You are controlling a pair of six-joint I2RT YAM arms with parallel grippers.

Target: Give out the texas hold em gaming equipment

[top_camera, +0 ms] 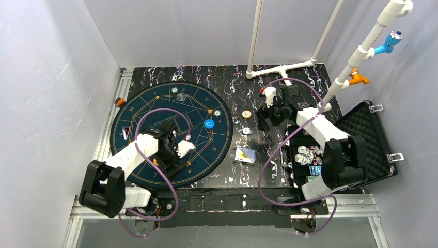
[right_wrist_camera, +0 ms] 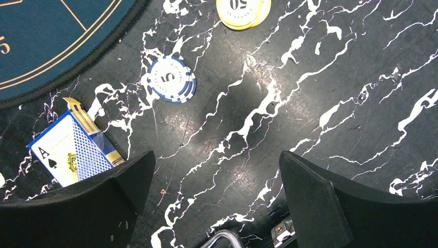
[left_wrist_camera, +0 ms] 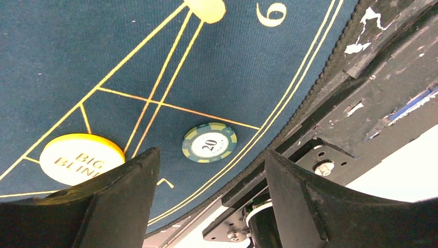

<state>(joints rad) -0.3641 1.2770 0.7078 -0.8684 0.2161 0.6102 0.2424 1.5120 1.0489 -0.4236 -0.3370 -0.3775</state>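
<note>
In the left wrist view a green and yellow poker chip (left_wrist_camera: 209, 142) marked 20 lies flat on the dark-blue mat (left_wrist_camera: 103, 62), just beyond my left gripper (left_wrist_camera: 212, 155), which is open and holds nothing. A yellow Big Blind button (left_wrist_camera: 81, 157) lies beside the left finger. From above, the left gripper (top_camera: 174, 157) hangs over the mat's near part. My right gripper (right_wrist_camera: 217, 160) is open over bare table. Ahead of it lie blue-white 5 chips (right_wrist_camera: 171, 79), yellow 50 chips (right_wrist_camera: 243, 10) and a box of playing cards (right_wrist_camera: 72, 147).
The mat (top_camera: 155, 103) also carries a blue disc (top_camera: 209, 123), a clear disc (top_camera: 181, 96) and two green chips (top_camera: 217, 111). The open black case (top_camera: 361, 129) at the right holds more chips (top_camera: 307, 155). White pipes (top_camera: 281, 67) stand at the back.
</note>
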